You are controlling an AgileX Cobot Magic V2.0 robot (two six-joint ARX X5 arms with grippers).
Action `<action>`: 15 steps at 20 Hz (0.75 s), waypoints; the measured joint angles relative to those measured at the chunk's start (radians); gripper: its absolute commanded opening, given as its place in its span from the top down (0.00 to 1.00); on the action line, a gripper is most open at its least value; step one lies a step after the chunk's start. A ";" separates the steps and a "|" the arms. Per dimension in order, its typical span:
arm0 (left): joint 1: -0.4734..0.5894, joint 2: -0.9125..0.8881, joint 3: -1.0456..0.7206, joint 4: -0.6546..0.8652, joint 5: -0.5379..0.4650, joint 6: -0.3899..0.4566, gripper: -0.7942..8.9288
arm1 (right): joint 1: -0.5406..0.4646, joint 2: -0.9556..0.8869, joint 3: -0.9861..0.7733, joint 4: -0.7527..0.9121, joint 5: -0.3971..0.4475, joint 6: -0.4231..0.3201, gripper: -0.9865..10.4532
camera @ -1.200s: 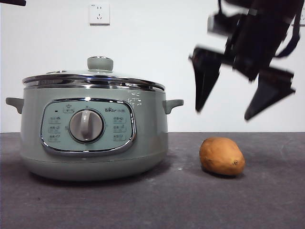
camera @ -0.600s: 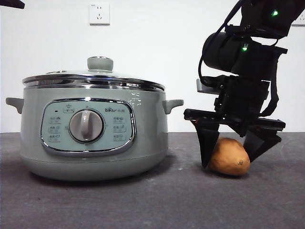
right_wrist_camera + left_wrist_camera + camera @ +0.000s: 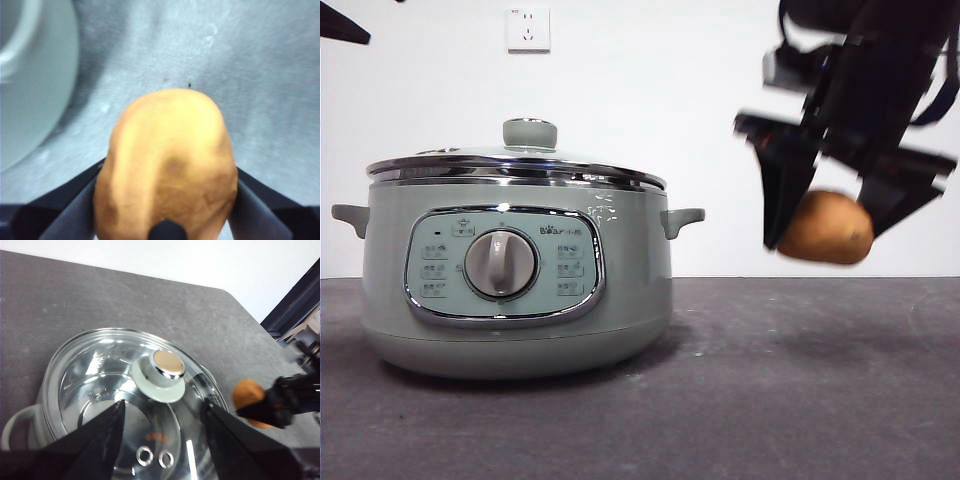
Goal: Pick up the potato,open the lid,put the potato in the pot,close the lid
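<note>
Potato pickup looks done, the lid comes next. At left the big sage-green electric pot (image 3: 515, 285) sits on the dark worktop (image 3: 740, 400), its chrome-rimmed glass lid (image 3: 515, 165) on; the left tool (image 3: 162, 427) hangs well up and to the left of the green knob, half open, empty. At right the right tool (image 3: 825, 225) clamps the orange-brown oval potato (image 3: 827, 228) in the air beside the pot.

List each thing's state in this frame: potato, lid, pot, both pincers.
Potato: held in the air, off the table.
Lid: on the pot, closed.
Pot: upright on the table.
Right pincer: shut on the potato.
Left pincer: open above the lid, jaws well up and to the left of the knob, not touching.
</note>
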 measured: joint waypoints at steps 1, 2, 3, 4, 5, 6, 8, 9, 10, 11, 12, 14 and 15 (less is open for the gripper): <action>-0.006 0.018 0.003 0.014 -0.004 0.001 0.66 | 0.000 -0.032 0.000 -0.011 0.000 -0.001 0.92; -0.019 0.047 0.017 0.019 -0.017 0.004 0.66 | 0.000 -0.072 0.000 -0.020 0.000 -0.003 0.92; -0.036 0.073 0.035 0.018 -0.037 0.014 0.66 | 0.000 -0.102 0.000 -0.023 0.000 -0.007 0.92; -0.062 0.108 0.063 0.018 -0.064 0.034 0.65 | 0.000 -0.136 0.000 -0.026 0.000 -0.011 0.92; -0.088 0.143 0.093 0.014 -0.085 0.053 0.65 | 0.000 -0.161 0.000 -0.028 0.000 -0.014 0.92; -0.116 0.178 0.125 0.009 -0.106 0.066 0.61 | 0.000 -0.181 0.000 -0.032 0.000 -0.014 0.92; -0.175 0.253 0.190 -0.010 -0.154 0.090 0.56 | 0.000 -0.205 0.000 -0.051 0.000 -0.015 0.92; -0.205 0.288 0.216 -0.012 -0.185 0.099 0.56 | 0.000 -0.209 0.000 -0.065 0.000 -0.015 0.92; -0.236 0.322 0.240 -0.013 -0.215 0.109 0.56 | 0.000 -0.211 0.000 -0.079 0.000 -0.015 0.92; -0.265 0.352 0.260 -0.013 -0.251 0.121 0.56 | 0.000 -0.211 0.000 -0.094 0.000 -0.015 0.92; -0.291 0.379 0.273 -0.012 -0.286 0.134 0.56 | 0.000 -0.211 0.000 -0.110 0.000 -0.015 0.92; -0.332 0.426 0.281 0.017 -0.362 0.155 0.56 | 0.000 -0.211 0.000 -0.125 0.000 -0.015 0.92; -0.346 0.449 0.282 0.035 -0.391 0.168 0.56 | 0.000 -0.211 0.000 -0.125 0.000 -0.015 0.92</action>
